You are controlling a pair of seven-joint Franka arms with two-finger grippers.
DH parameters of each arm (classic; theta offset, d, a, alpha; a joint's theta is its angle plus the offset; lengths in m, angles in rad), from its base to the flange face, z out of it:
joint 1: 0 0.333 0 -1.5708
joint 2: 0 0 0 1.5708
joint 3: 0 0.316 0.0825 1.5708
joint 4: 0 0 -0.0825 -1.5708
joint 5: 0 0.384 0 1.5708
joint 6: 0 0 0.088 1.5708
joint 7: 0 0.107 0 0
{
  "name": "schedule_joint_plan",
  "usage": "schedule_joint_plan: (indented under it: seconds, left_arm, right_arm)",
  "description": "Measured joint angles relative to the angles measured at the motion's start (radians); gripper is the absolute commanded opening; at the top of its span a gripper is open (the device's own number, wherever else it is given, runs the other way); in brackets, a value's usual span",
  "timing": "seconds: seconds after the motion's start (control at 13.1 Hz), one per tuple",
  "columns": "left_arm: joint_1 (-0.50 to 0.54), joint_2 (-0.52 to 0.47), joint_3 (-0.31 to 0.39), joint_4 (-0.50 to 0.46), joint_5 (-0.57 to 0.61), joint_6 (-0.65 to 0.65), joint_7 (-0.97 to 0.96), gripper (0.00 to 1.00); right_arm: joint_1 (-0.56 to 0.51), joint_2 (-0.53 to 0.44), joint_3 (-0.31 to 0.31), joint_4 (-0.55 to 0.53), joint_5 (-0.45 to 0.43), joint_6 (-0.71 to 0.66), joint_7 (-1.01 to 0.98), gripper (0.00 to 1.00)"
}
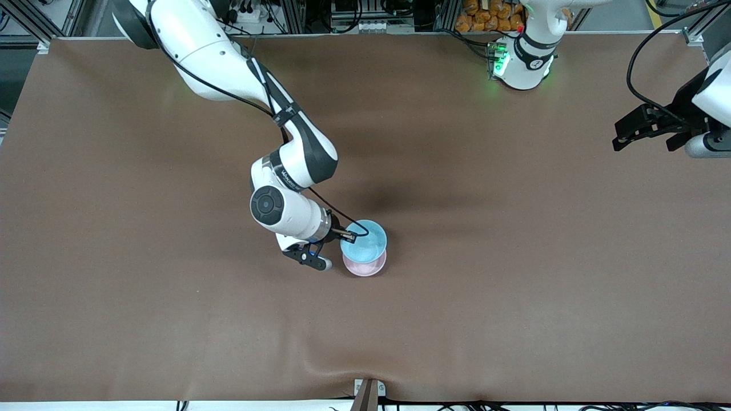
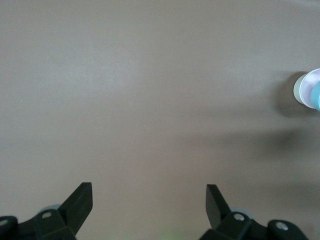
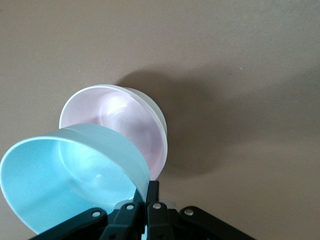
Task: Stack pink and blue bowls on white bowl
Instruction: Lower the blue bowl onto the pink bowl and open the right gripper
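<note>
Three small round glossy bowls are near the middle of the brown matte worktop (image 1: 514, 257). The pink bowl (image 3: 127, 125) sits inside the white bowl (image 3: 156, 111). The right claw (image 1: 344, 233) is clamped on the rim of the blue bowl (image 1: 365, 242), over them. The left claw (image 2: 149, 202) waits, fingers apart, over the worktop's left side.

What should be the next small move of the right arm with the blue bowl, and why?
Probably lower it straight down. The right gripper holds the blue bowl by its rim just above the pink bowl, already nested in the white bowl. The left gripper waits open.
</note>
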Motion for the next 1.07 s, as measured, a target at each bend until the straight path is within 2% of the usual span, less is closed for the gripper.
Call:
schedule_joint_plan:
  seconds: [1.07]
  left_arm:
    - [0.010,0.000,0.002,0.000,0.000,0.000,0.017,1.00]
  right_arm:
    - [0.005,0.036,-0.013,0.023,0.000,0.002,0.018,0.00]
